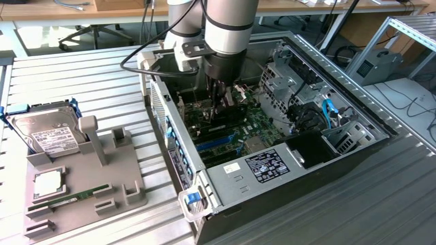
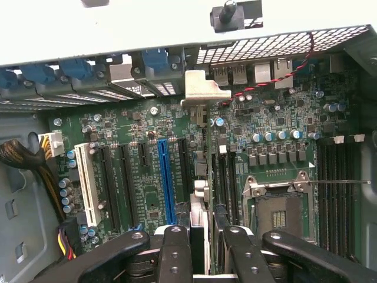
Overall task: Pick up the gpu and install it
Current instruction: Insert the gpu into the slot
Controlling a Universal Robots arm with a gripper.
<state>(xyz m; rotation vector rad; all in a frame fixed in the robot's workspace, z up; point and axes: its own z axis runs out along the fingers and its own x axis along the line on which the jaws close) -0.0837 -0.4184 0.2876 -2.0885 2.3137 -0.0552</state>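
End effector (image 2: 200, 247) narrowed edge-on around the gpu (image 2: 199, 177), held vertical directly beneath it, bracket (image 2: 203, 88) toward the case's rear wall, not yet lined up over a motherboard (image 2: 271, 118) slot.

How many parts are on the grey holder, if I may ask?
3: hard drive propped at the far end, silver chip midway, memory stick beside it. None seems hidden.

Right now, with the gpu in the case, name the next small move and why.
Probably a small shift sideways, to line it up with the blue slot. The gripper holds the gpu edge-on over the motherboard, beside the blue slot, its bracket at the rear wall. It is not yet seated.
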